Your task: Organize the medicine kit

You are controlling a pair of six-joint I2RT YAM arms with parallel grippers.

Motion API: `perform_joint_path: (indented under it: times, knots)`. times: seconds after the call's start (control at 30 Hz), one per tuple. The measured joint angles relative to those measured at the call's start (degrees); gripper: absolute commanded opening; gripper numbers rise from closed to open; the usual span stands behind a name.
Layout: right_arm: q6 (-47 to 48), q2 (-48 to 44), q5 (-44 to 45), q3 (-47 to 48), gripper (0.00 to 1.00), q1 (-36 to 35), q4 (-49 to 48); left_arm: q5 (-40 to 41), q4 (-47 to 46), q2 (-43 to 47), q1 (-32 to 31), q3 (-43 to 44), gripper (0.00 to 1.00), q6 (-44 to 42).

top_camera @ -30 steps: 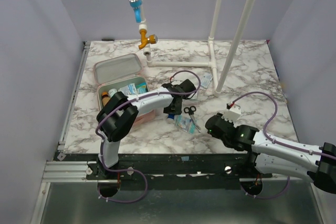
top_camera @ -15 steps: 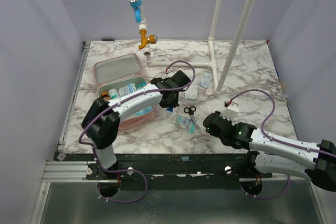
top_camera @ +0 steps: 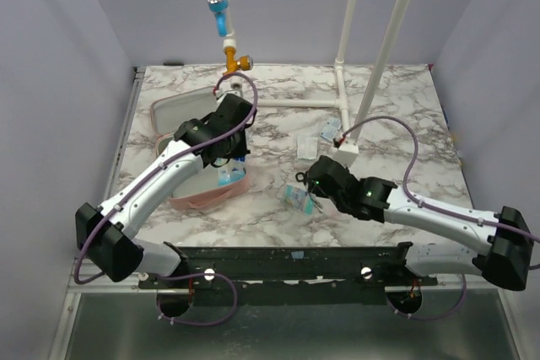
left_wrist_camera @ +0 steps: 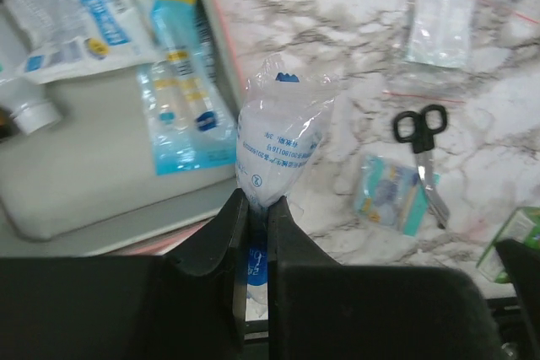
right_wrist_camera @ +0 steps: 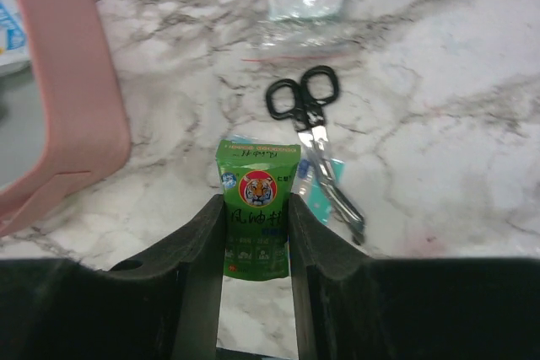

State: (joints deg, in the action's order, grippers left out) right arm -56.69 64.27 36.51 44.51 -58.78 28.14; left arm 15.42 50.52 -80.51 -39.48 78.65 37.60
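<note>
Medicine kit (top_camera: 167,112) lies open on the marble, half hidden under the left arm. Left gripper (left_wrist_camera: 257,200) pinches a clear blue-printed sachet (left_wrist_camera: 274,137) over the kit's right rim, its lower end lost between the fingers. Right of the kit, right gripper (right_wrist_camera: 256,208) clamps a green tiger-label box (right_wrist_camera: 257,229), scissors (right_wrist_camera: 312,137) just beyond. Grey-veined marble tabletop (top_camera: 405,107), lilac walls (top_camera: 51,82).

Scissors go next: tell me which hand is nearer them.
Right. Right hand, holding a green box, is beside the scissors; left hand holds a packet over the medicine kit's edge.
</note>
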Motion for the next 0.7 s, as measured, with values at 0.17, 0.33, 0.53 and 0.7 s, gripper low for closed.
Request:
perform_joint_path:
  times: [0.17,0.33,0.53,0.7]
  knots:
    - [6.99,11.15,-4.39,10.99,0.32,-0.02,-5.07,-0.48,0.68,6.95,8.26,-8.66,0.00,-1.49]
    - [12.66,22.88,-10.58,21.59,0.32,-0.02,-9.62,-1.97,1.07,10.21,14.64,-14.08,0.00,-2.56]
    - [18.01,36.50,-16.59,34.64,0.32,-0.37,-12.59,-4.31,0.37,10.99,21.33,-19.67,0.00,-3.78]
    - [20.90,43.60,-20.15,40.63,0.32,-0.79,-14.43,-5.64,-1.44,10.91,24.61,-24.33,0.00,-4.15]
